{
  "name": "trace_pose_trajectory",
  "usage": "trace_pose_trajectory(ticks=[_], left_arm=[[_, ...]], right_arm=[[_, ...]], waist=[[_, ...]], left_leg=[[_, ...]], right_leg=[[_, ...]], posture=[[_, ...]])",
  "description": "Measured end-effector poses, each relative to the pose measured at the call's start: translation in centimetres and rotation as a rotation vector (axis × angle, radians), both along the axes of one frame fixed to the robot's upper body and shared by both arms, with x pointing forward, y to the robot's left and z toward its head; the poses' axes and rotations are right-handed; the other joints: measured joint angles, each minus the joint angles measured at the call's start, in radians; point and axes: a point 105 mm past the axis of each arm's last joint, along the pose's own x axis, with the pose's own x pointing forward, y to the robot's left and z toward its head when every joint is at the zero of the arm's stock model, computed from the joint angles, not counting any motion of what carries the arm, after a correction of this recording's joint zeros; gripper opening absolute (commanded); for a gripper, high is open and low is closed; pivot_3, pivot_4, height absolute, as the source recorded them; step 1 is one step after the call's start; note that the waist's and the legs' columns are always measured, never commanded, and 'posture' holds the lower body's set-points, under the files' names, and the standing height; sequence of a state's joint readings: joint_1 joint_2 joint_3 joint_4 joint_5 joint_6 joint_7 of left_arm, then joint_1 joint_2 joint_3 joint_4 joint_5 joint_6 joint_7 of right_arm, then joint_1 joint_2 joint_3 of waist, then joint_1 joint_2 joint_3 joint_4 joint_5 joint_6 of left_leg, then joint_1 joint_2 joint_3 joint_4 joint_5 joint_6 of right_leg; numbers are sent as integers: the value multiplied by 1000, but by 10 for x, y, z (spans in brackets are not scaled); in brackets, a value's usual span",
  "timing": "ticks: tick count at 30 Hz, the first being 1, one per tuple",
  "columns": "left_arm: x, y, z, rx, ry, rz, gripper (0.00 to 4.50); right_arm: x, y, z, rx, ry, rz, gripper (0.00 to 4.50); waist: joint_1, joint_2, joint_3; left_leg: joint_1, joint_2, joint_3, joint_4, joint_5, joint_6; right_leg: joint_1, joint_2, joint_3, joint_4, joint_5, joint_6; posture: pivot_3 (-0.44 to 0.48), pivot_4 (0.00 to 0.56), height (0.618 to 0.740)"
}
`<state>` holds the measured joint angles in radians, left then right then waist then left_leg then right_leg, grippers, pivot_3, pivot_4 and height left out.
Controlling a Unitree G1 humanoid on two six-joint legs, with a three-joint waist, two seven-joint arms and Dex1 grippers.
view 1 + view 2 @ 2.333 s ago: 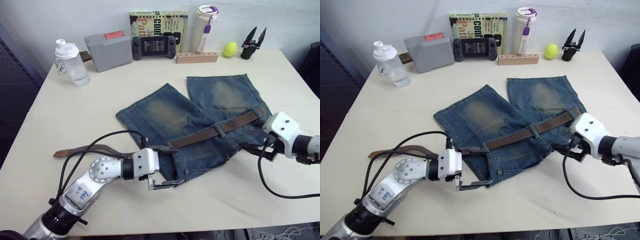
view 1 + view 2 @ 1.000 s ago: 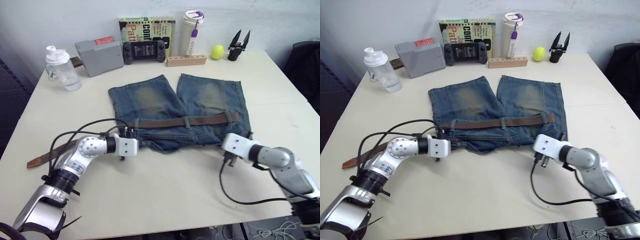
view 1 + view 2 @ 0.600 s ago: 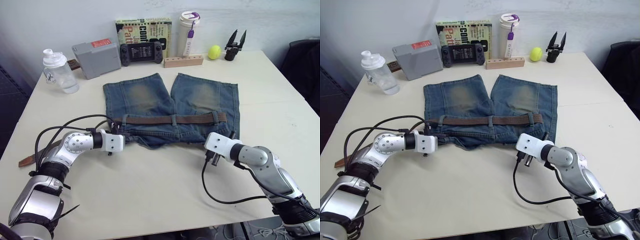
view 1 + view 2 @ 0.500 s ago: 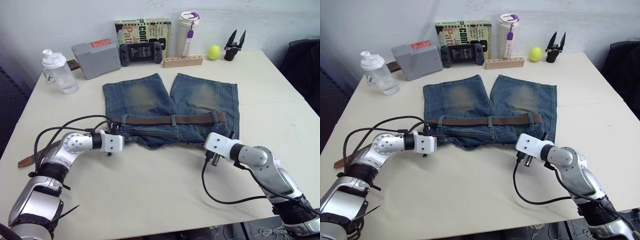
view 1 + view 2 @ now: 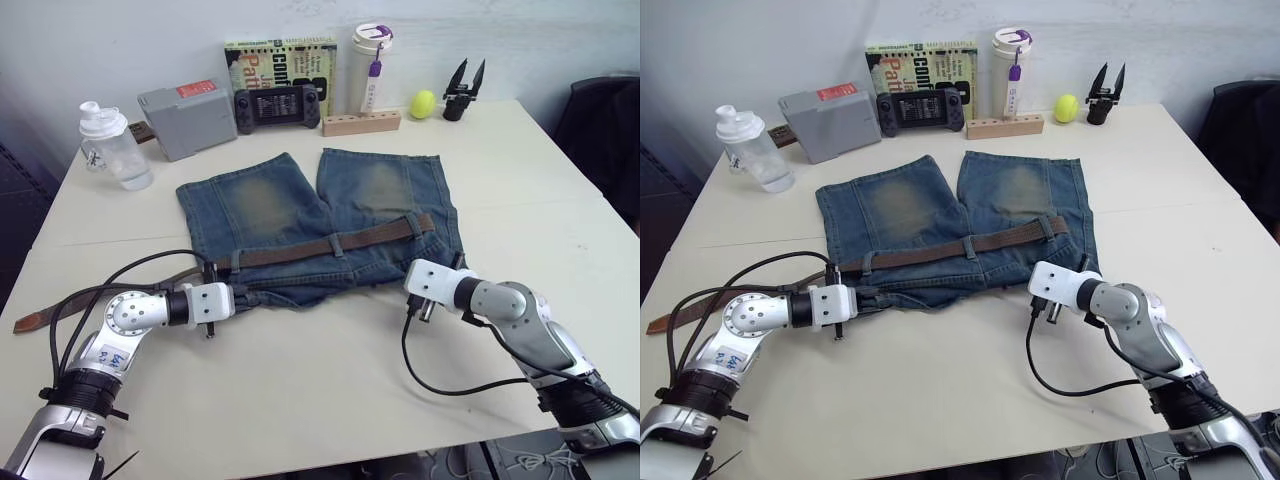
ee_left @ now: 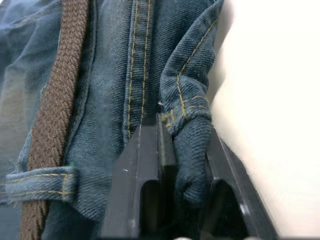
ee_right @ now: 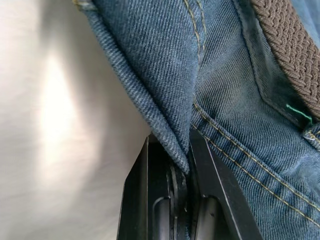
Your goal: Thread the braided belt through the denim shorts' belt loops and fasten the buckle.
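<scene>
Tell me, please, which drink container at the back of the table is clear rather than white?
The shaker bottle at the robot's far left is clear; the tumbler beside the book is white with a purple strap.

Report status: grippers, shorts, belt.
Left gripper and right gripper each shut on denim shorts at waistband edge. Braided belt lies through belt loops, tail trailing off left, unfastened. Nothing in the way.

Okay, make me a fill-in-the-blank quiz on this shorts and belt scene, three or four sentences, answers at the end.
1. Both end effectors, left and right, are shut on the denim ____.
2. The braided belt is ____ in colour.
3. The belt passes under a belt loop and lies across the shorts near the ____.
4. The yellow-green ball sits beside the black ____.

Answers: shorts; brown; waistband; gripper tool
</scene>
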<state>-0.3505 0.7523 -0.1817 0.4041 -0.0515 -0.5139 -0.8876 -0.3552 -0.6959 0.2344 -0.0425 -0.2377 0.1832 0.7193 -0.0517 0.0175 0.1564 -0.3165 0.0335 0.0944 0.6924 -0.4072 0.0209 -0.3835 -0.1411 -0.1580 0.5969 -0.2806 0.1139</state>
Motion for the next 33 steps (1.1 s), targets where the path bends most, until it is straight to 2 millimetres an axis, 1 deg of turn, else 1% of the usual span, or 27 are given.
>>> trace_pose_trajectory(ticks=[1, 2, 3, 4, 5, 6, 7, 9, 10, 11, 12, 13, 14, 16, 17, 18, 19, 20, 21, 22, 23, 24, 25, 26, 28, 29, 33], left_arm=[[0, 1, 0, -4, 2, 5, 2710], [0, 1, 1, -6, 1, 9, 2979], [1, 1, 1, -7, -1, 13, 3396], [1, 2, 2, -8, -2, 16, 3525], [2, 2, 3, -11, -7, 22, 4083], [3, 3, 4, -15, -14, 30, 4316], [4, 5, 6, -21, -22, 42, 4500], [6, 6, 8, -28, -28, 57, 4500], [7, 8, 10, -38, -26, 69, 4500], [8, 8, 11, -42, -25, 74, 4500], [9, 9, 13, -50, -24, 82, 4500], [8, 10, 17, -55, -16, 82, 4500], [7, 11, 18, -53, 4, 81, 4500], [-3, 21, 22, -61, 104, 81, 4500], [-6, 24, 23, -66, 144, 80, 4500], [-7, 24, 23, -71, 160, 80, 4500], [-8, 26, 26, -98, 215, 83, 4500], [-8, 26, 28, -105, 225, 82, 4500], [-7, 25, 32, -129, 259, 80, 4500], [-1, 26, 48, -189, 290, 85, 4500], [15, 31, 70, -262, 280, 118, 4500], [30, 36, 87, -333, 266, 155, 4500], [38, 35, 91, -390, 287, 170, 4500], [43, 31, 87, -436, 332, 180, 4500], [51, 26, 79, -502, 410, 195, 4500], [56, 23, 75, -530, 447, 196, 4500], [67, 11, 68, -535, 517, 197, 4500]], right_arm=[[1, 0, 0, -1, -3, 1, 0], [2, -1, 0, -1, -4, -1, 377], [2, -1, 0, -1, -5, -3, 786], [3, -1, 1, -1, -5, -3, 900], [3, -1, 1, -1, -5, -4, 1520], [3, -2, 1, -1, -5, -5, 1778], [3, -2, 1, 0, -4, -6, 2314], [4, -3, 2, 6, -7, -12, 2762], [5, -5, 5, 22, -8, -19, 2880], [5, -6, 7, 32, -4, -24, 3488], [4, -9, 9, 52, 11, -34, 3718], [4, -12, 12, 75, 33, -42, 4096], [3, -14, 14, 83, 50, -40, 4096], [-1, -27, 21, 131, 137, -48, 4096], [-2, -31, 24, 153, 168, -53, 4096], [-2, -32, 26, 163, 182, -53, 4096], [-1, -31, 36, 222, 222, -42, 4096], [-1, -31, 40, 235, 225, -38, 4096], [1, -30, 49, 276, 245, -27, 4096], [9, -30, 69, 349, 254, -22, 4096], [27, -35, 92, 428, 237, -73, 4096], [43, -39, 112, 509, 206, -122, 4096], [52, -43, 121, 557, 205, -166, 4096], [58, -48, 120, 587, 223, -208, 4096], [64, -51, 119, 632, 271, -244, 4096], [68, -52, 115, 662, 311, -269, 4096], [74, -58, 104, 694, 394, -334, 4096]], waist=[[0, 0, 0], [1, 0, 0], [2, 0, 0], [2, 0, 0], [2, 0, 0], [3, 0, 0], [3, 0, 0], [4, 0, 0], [6, 0, 0], [7, 0, 0], [10, 0, 0], [13, 0, 0], [13, 1, 0], [15, 1, 3], [16, 1, 4], [19, 3, 6], [20, 3, 7], [24, 2, 11], [25, 2, 13], [26, 2, 18], [28, 1, 21], [28, 1, 21], [26, 1, 20], [25, 1, 21], [23, 1, 21], [21, 0, 21], [19, 0, 21]], left_leg=[[0, 0, 0, 0, 0, 0], [0, 0, 0, 0, 0, 0], [0, 0, 0, 0, 0, 0], [0, 0, 0, 0, 0, 0], [0, 0, 0, 0, 0, 0], [0, 0, 0, 0, 0, 0], [0, 0, 0, 0, 0, 0], [0, -1, 0, 0, 0, 0], [0, -1, -1, 0, 0, 0], [0, -1, -1, 0, 0, 0], [-1, -1, -1, -1, 0, 0], [-2, -1, -1, -1, 0, 0], [-2, -1, -1, -1, 0, 0], [-9, -1, 0, 1, 0, 0], [-10, -1, 0, 2, 0, 0], [-15, -1, -1, 4, 0, 0], [-17, -1, -1, 6, 0, 0], [-20, -3, -1, 8, 0, 0], [-20, -3, -1, 8, 0, 0], [-21, -4, -1, 9, 1, 1], [-22, -5, -1, 11, 1, 1], [-22, -6, 0, 10, 1, 1], [-22, -7, 1, 7, 1, 0], [-23, -7, 2, 6, 1, 0], [-36, -8, 2, 8, 1, 0], [-39, -8, 2, 8, 1, 0], [-39, -8, 2, 8, 1, 0]], right_leg=[[0, 0, 0, 0, 0, 0], [0, 0, 0, 0, 0, 0], [0, 0, 0, 0, 0, 0], [0, 0, 0, 0, 0, 0], [0, 0, 0, 0, 0, 0], [0, -1, 0, 0, 0, 0], [0, -1, 0, 0, 0, 0], [0, -1, 0, 0, 0, 0], [0, -1, -1, 0, 0, 0], [0, -1, -1, 0, 0, 0], [0, -1, -1, 0, 0, 0], [-1, -1, -1, 0, 0, 0], [-2, -1, -1, 0, 0, 0], [-10, -1, -1, 2, 0, 0], [-10, -1, -1, 2, 0, 0], [-13, 0, -2, 3, 0, 0], [-15, 0, -2, 4, 0, 0], [-18, 0, -1, 6, 0, 0], [-18, 0, -1, 7, 0, 0], [-18, 0, -1, 8, 0, 0], [-18, 0, -1, 9, 0, 0], [-18, 1, -2, 9, 0, 0], [-18, 1, -3, 9, 0, 0], [-20, 2, -5, 9, 0, 0], [-32, 2, -5, 10, 0, 0], [-35, 2, -6, 11, 0, 0], [-36, 2, -7, 12, 0, 0]], posture=[[0, 150, 731], [0, 150, 731], [0, 150, 731], [0, 150, 731], [0, 150, 731], [0, 150, 731], [0, 150, 731], [0, 150, 731], [0, 150, 731], [0, 150, 731], [0, 150, 731], [0, 150, 731], [0, 150, 731], [0, 150, 731], [0, 150, 731], [0, 150, 731], [0, 150, 731], [0, 150, 731], [0, 150, 731], [0, 150, 731], [0, 150, 731], [0, 150, 731], [0, 150, 731], [0, 150, 731], [0, 150, 731], [0, 150, 731], [0, 150, 731]])
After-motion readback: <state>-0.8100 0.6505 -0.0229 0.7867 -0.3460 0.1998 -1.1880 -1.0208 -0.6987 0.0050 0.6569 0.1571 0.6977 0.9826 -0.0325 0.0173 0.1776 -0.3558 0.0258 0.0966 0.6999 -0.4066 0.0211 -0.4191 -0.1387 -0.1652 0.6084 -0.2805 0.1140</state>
